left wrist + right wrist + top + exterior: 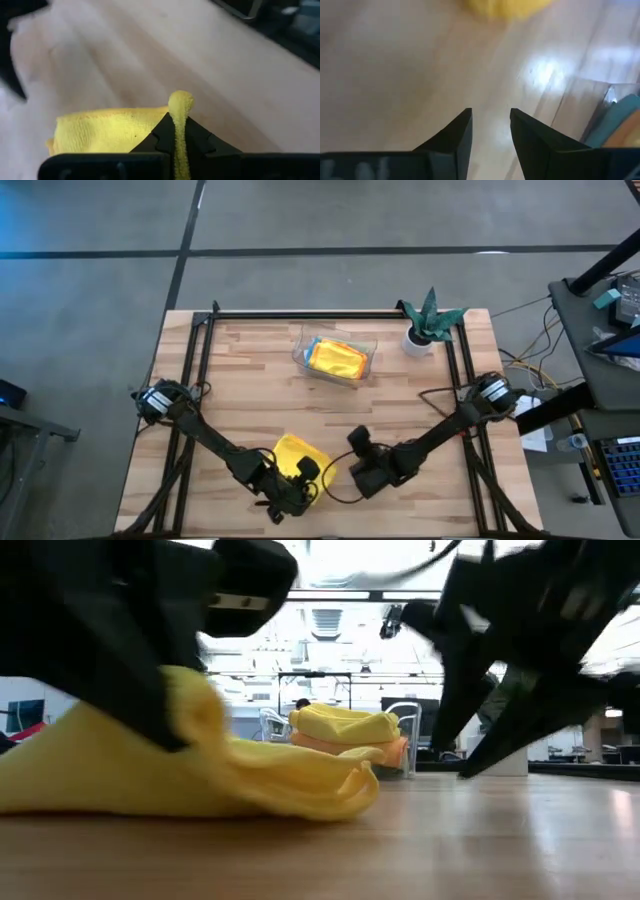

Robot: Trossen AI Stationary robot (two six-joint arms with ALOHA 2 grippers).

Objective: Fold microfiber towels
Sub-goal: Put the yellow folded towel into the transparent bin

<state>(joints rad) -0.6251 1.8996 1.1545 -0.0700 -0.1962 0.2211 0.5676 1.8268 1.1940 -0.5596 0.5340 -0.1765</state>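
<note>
Pinching a fold of a yellow towel (107, 131), the left gripper (176, 145) sits near the table's front edge, at about 7 o'clock from table centre in the high view. Its fingers are together on the cloth; a ridge of yellow fabric stands up between them in the left wrist view. The towel (297, 459) lies bunched on the wooden table (250, 380), partly folded over itself, with one rounded lobe reaching toward the table's middle in the low view (250, 780).

The right gripper (490, 125) is just beside the towel, at about 3 o'clock from it in the high view (352, 463). Its fingers stand a little apart with only bare table visible between them; nothing held.

At 12 o'clock from table centre, a clear tray (362, 366) holds more towels: a yellow one (336, 358) on top, orange and blue edges showing beneath. A small plant in a white pot (428, 323) stands at the tray's 3 o'clock, near the far right corner.
</note>
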